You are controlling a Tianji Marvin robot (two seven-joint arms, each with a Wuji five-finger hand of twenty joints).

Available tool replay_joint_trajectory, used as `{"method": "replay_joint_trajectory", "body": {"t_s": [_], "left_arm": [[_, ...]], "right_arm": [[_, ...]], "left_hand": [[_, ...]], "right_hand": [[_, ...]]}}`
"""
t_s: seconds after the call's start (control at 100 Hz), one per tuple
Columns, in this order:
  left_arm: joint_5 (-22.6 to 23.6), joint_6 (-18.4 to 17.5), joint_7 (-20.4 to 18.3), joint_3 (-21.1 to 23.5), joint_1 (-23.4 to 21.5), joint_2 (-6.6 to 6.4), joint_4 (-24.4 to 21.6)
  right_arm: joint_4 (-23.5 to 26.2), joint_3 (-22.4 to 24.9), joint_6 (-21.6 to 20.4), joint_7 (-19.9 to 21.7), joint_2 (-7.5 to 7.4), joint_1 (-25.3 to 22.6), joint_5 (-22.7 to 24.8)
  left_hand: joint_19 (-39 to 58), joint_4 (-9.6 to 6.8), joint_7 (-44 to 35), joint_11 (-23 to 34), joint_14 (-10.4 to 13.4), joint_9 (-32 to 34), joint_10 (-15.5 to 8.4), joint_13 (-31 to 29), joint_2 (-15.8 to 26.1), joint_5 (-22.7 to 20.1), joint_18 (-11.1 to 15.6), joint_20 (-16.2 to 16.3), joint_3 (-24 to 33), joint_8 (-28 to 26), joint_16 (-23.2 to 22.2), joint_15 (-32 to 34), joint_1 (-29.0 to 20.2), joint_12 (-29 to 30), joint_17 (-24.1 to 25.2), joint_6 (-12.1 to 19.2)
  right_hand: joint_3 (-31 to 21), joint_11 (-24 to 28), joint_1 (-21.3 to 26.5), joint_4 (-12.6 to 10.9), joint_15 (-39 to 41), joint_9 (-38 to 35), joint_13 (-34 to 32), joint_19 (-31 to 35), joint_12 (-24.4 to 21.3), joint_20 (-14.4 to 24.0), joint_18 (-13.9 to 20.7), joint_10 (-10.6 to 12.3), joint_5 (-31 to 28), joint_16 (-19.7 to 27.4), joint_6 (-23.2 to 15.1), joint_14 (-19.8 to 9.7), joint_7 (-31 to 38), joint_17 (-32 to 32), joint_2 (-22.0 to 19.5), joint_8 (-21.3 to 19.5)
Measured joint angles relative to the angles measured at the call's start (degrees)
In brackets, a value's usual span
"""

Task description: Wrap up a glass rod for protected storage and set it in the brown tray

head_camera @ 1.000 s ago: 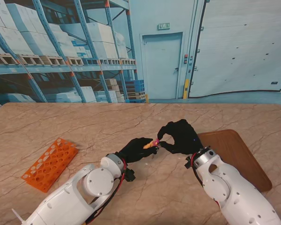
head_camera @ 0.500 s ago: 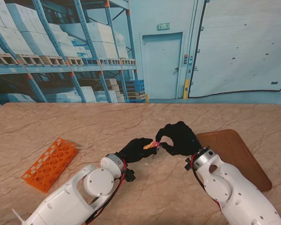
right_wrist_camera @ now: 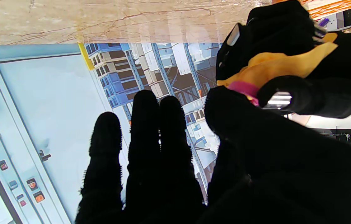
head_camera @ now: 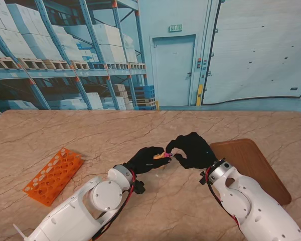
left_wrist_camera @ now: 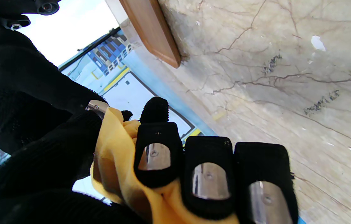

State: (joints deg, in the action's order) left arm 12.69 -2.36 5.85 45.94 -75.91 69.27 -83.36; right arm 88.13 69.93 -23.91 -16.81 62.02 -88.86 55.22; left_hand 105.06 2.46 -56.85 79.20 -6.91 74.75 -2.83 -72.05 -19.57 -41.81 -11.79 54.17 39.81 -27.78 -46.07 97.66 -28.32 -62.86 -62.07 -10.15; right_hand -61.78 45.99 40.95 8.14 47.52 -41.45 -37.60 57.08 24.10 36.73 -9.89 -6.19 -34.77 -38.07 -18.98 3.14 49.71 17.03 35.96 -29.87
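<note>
1. Right hand (head_camera: 191, 150) has slid slightly left, closing on left hand (head_camera: 149, 159).
2. Left fingers (left_wrist_camera: 208, 174) clutch yellow-wrapped rod (head_camera: 159, 156) above the table (head_camera: 140, 130); right forefinger is at its pink band (right_wrist_camera: 244, 88), thumb apart.
3. Securing wrap, probably; brown tray (head_camera: 253, 168) waits, right.

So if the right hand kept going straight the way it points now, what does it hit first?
Most likely the left hand, which grips the yellow cloth bundle. The right hand points toward it, forefinger already at the pink band on the bundle's end. Depth is hard to judge, so contact could be immediate.
</note>
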Motion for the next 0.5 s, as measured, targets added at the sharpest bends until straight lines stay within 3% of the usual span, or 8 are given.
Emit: {"method": "replay_joint_trajectory", "body": {"t_s": [0.19,0.27,0.37,0.5], "left_arm": [[0.11,0.08,0.58,0.24,-0.27,0.23,-0.04],[0.13,0.11,0.59,0.27,-0.28,0.24,-0.09],[0.24,0.12,0.58,0.27,-0.28,0.25,-0.11],[0.32,0.23,0.57,0.18,-0.24,0.25,-0.11]], "right_arm": [[-0.01,-0.06,0.12,-1.21,0.03,-0.18,0.04],[-0.08,-0.06,0.25,-1.80,0.10,-0.27,0.05],[-0.17,-0.04,0.47,-2.54,0.22,-0.36,0.03],[-0.20,0.00,0.55,-2.23,0.46,-0.37,-1.83]], "left_hand": [[0.00,0.02,0.55,0.00,0.05,0.00,-0.19,0.00,0.00,0.00,0.06,0.00,-0.23,-0.12,0.01,0.00,-0.24,0.00,0.00,-0.01],[0.00,0.51,0.59,0.00,0.05,0.00,-0.19,0.00,-0.34,0.68,0.07,0.00,0.53,1.33,0.02,0.00,-2.53,0.00,0.00,-0.01],[0.00,0.62,-0.80,0.00,0.06,0.00,-0.20,0.00,-3.86,1.66,0.09,0.00,2.60,2.86,0.02,0.00,-6.12,0.00,0.00,-0.01],[0.00,0.65,-1.47,0.00,0.06,0.00,-0.19,0.00,-3.94,1.41,0.10,0.00,3.43,3.51,0.02,0.00,-7.74,0.00,0.00,0.03]], "right_hand": [[1.53,-0.08,0.65,0.04,-0.01,-0.61,-0.03,-0.08,-0.01,0.00,0.01,0.00,-0.82,0.00,0.00,0.00,-0.06,0.49,-0.91,1.15],[2.68,-0.09,0.65,0.06,-0.01,-0.61,-0.03,-0.10,-0.01,0.39,0.01,0.01,-0.83,0.00,-0.31,0.00,0.83,0.49,-1.74,2.02],[5.05,-0.09,0.50,0.15,-0.01,-0.61,-0.04,-0.12,-0.01,0.54,0.01,0.01,-0.89,0.00,-1.53,0.00,4.41,0.50,-1.75,4.91],[6.44,-0.09,-1.99,1.01,-0.01,-0.61,-0.04,-0.49,-0.01,0.57,0.01,0.01,-1.51,0.00,-2.07,0.00,7.72,0.50,-1.78,6.06]]}}
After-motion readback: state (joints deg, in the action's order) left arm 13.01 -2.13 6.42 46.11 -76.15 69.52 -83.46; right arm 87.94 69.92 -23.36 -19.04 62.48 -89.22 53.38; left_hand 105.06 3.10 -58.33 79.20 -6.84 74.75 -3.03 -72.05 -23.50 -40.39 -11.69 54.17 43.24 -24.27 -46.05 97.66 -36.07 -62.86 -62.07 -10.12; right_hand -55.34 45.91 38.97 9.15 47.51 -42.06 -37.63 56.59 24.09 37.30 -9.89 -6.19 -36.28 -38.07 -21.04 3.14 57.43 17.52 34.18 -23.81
